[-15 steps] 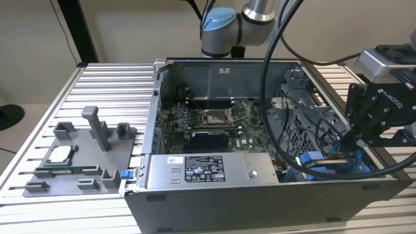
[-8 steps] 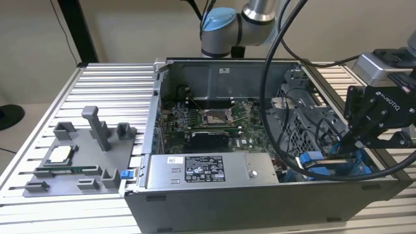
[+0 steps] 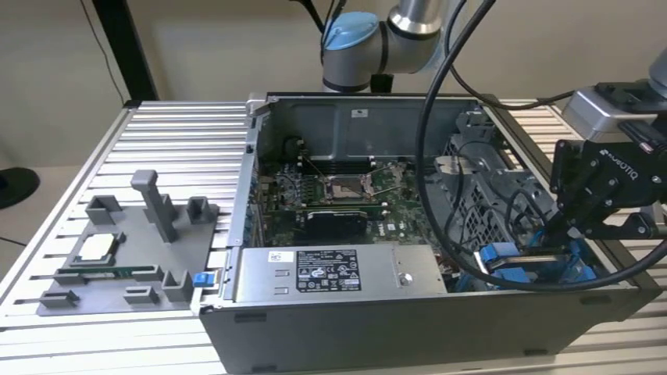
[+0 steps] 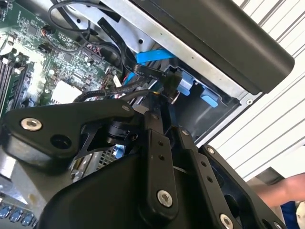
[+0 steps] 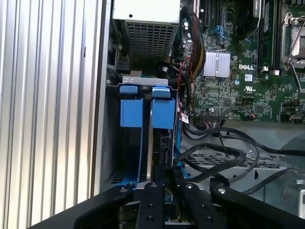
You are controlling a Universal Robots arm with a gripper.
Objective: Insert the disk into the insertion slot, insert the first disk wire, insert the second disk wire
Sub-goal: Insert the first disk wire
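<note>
Pincer [image 3: 570,233] inside case [image 3: 417,328] on ribbed table [image 3: 177,141]

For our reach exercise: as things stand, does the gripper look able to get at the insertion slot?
Probably yes. The gripper hangs directly over the insertion slot, the computer case is open on top, and the black cables lie beside the slot, not across it.

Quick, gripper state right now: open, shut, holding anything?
Gripper: shut, apparently on a black wire plug.
</note>
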